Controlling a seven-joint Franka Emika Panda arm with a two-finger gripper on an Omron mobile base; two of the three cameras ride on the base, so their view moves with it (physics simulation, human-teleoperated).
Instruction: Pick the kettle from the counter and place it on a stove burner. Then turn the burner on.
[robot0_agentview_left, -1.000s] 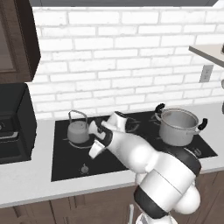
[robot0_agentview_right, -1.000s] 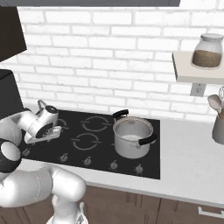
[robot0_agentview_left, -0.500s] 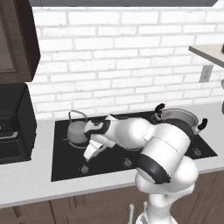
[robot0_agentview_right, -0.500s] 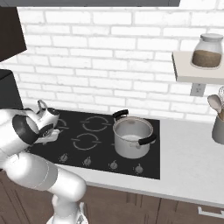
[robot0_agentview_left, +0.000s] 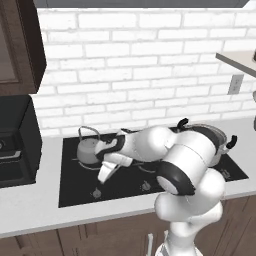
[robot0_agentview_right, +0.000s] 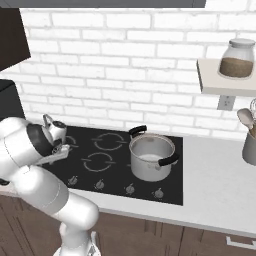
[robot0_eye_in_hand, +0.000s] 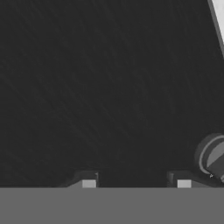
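We judge the main risk to be the claw (robot0_agentview_left: 103, 175) missing the burner knob: it hangs low over the front strip of the black glass cooktop (robot0_agentview_left: 75, 192), and in the hand view its two fingertips (robot0_eye_in_hand: 89, 183) stand apart over bare glass with nothing between them, while a round knob (robot0_eye_in_hand: 215, 159) sits off to one side rather than in line. If the jaws close from here, we think they would pinch air or clip the knob's edge and fail to turn it. Whether they are fully released or part-closed we cannot tell. The kettle (robot0_agentview_left: 89, 150) already sits on the cooktop just behind the claw, close enough that a careless swing of the wrist could nudge it. The right base view shows the steel pot (robot0_agentview_right: 151, 157) well to the far side, whereas the hand view alone gives the knob's offset from the fingers.
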